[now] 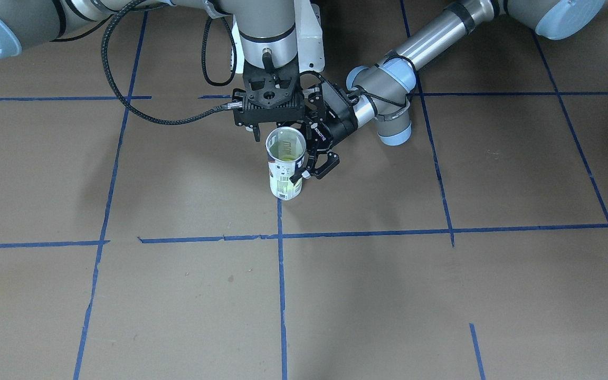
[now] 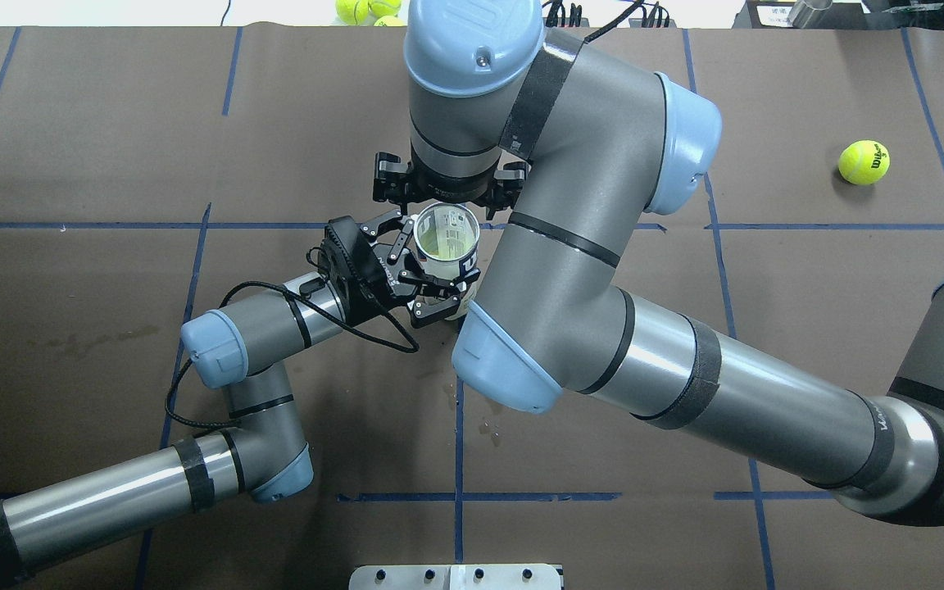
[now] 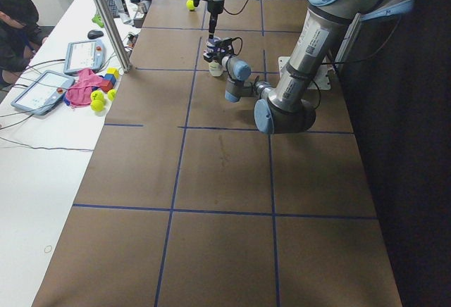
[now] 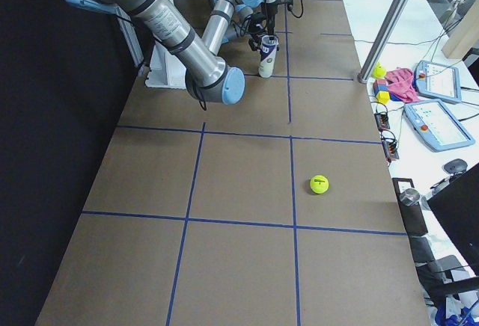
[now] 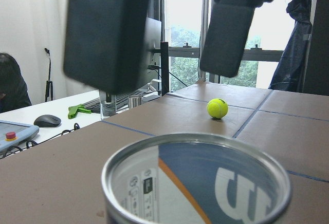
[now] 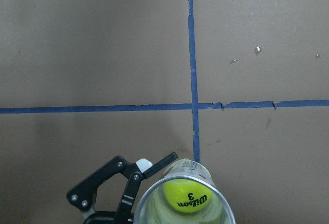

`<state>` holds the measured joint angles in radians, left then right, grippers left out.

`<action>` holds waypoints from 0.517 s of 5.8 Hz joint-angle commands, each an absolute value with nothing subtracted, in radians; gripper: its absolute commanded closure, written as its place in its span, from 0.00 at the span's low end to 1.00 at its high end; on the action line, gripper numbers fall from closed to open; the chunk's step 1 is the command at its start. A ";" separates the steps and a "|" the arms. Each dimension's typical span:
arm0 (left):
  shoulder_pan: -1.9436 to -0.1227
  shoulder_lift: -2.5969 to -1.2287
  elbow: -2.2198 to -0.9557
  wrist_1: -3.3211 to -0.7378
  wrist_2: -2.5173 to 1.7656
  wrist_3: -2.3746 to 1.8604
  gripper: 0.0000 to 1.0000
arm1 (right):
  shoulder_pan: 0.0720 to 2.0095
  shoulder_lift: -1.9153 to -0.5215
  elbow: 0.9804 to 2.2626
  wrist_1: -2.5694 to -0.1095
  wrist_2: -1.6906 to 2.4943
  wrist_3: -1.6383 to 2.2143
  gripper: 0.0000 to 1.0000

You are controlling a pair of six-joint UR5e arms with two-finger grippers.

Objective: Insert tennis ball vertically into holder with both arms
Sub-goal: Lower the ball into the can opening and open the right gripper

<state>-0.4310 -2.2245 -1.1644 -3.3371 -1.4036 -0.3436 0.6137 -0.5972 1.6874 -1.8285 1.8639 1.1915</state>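
Observation:
The holder (image 1: 284, 174), a clear tube with a white and navy label, stands upright at the table's middle. My left gripper (image 2: 431, 264) comes in from the side and is open around the tube's wall below the rim. A tennis ball (image 6: 187, 197) lies inside the tube at its bottom. My right gripper (image 5: 164, 80) points straight down just above the tube's open rim (image 5: 195, 175). Its two fingers (image 5: 108, 34) hang apart and hold nothing. A second tennis ball (image 2: 864, 162) lies loose on the table on the robot's far right.
The right arm's elbow (image 2: 505, 360) hangs over the table near the tube. The white pedestal base (image 2: 456, 576) stands at the robot's edge. More balls (image 2: 357, 10) lie beyond the far edge. Blue tape lines (image 1: 281, 295) cross the brown table.

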 commanded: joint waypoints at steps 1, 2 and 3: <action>-0.431 -2.226 -1.164 -3.336 -1.402 -0.344 0.06 | 0.615 -0.595 1.698 -1.829 1.868 1.184 0.01; -0.431 -2.226 -1.164 -3.336 -1.402 -0.344 0.06 | 0.615 -0.612 1.732 -1.830 1.876 1.174 0.01; -0.431 -2.226 -1.164 -3.338 -1.402 -0.344 0.07 | 0.650 -0.662 1.779 -1.833 1.884 1.122 0.01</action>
